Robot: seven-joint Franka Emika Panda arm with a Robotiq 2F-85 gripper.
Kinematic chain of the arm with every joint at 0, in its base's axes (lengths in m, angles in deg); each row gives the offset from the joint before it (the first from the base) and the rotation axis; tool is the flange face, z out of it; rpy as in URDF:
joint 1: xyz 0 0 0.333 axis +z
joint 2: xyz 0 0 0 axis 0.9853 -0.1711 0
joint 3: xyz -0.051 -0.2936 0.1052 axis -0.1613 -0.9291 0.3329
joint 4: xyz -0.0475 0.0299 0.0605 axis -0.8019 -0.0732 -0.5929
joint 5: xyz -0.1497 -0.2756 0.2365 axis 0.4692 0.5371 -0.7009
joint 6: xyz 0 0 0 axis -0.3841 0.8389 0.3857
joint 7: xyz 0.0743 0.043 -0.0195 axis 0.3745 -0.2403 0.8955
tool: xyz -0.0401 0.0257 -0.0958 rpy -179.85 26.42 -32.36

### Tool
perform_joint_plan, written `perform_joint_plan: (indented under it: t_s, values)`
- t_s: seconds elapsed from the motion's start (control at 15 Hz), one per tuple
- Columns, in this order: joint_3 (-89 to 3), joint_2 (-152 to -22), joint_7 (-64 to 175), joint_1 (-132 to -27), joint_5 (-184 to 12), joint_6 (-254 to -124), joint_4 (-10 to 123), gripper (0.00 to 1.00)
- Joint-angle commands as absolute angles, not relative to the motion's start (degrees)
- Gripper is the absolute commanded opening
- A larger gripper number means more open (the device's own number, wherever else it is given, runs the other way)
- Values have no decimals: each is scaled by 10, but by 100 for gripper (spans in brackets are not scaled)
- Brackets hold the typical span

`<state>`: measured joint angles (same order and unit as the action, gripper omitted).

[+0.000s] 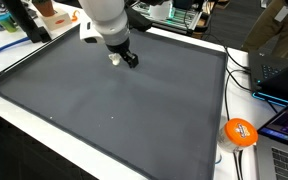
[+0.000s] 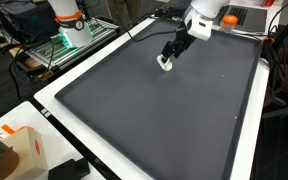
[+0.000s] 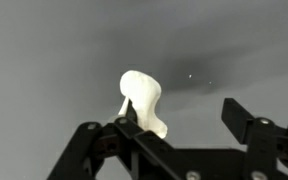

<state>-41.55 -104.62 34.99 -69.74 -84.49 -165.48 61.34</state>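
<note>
The small white lumpy object (image 3: 142, 100) clung to one gripper finger above the dark grey mat (image 1: 134, 110) near the desk's far edge. It sat between the gripper's (image 3: 183, 113) spread fingers (image 3: 240, 118), just beside one, its long axis crossing their closing line.

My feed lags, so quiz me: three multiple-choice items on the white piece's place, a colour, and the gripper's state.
1. Where is the white piece? A) on a gripper finger B) in a bowl C) on a shelf
2. What colour is the round object beside the mat? A) blue B) orange C) green
3. The gripper is A) shut on the piece B) open C) shut, empty

1 A: it clings to one finger, above the mat. 2 B: plainly orange. 3 B: in the wrist view its jaws stand wide apart, the piece beside one.
</note>
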Motion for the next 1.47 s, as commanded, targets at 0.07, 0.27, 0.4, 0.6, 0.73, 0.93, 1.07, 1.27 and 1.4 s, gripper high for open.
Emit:
perform_joint_plan:
  t_s: [0.07, 0.27, 0.4, 0.6, 0.73, 0.93, 1.07, 1.27, 1.4]
  values:
    - [-386, -1051, 413, -730, -904, -1650, 610, 100]
    - [-379, -1060, 440, -741, -939, -1644, 604, 100]
    - [-380, -1070, 441, -743, -950, -1651, 601, 100]
    - [-382, -1085, 437, -741, -952, -1661, 594, 100]
    - [-394, -1092, 417, -727, -925, -1657, 588, 100]
    - [-428, -1083, 366, -694, -837, -1629, 585, 100]
    - [-438, -1084, 347, -682, -789, -1603, 577, 100]
    - [-440, -1074, 333, -676, -757, -1587, 575, 100]
    - [-432, -1038, 340, -684, -766, -1591, 589, 100]
